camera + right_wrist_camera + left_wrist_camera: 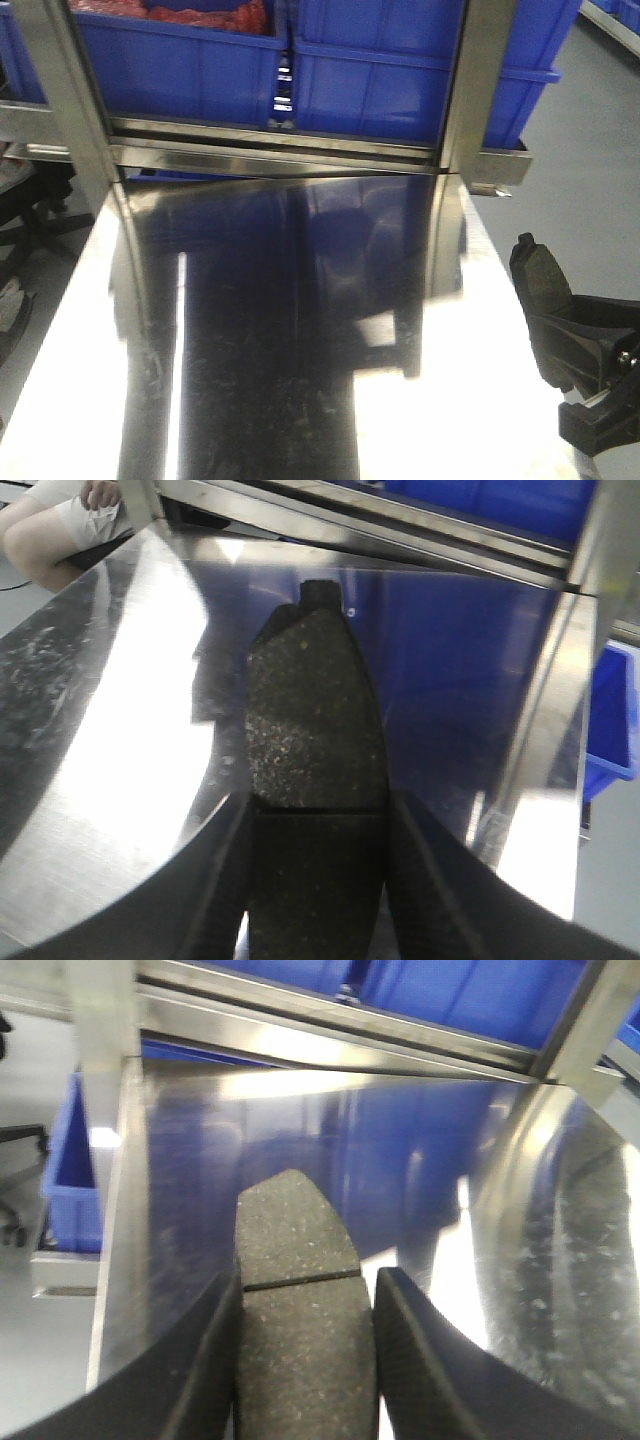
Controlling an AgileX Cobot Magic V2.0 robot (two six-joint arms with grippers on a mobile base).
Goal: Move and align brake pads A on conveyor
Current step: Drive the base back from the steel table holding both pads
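Brake pads A [535,285] carried above the steel desk [80,330].
Left pincer [305,1280] is closed tight on one pad [296,1250], its groove showing. Right pincer [320,802] clamps a second pad [315,700] by the desk's right edge. Blue bins [380,70] sit on a rack beyond the far edge.

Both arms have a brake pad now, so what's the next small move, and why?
Probably hold both grips shut and carry the pads toward the conveyor. The left gripper clamps the left pad and the right gripper clamps the right pad, with only the shiny steel table ahead of them. No dark belt shows in any view, so the direction is unclear.
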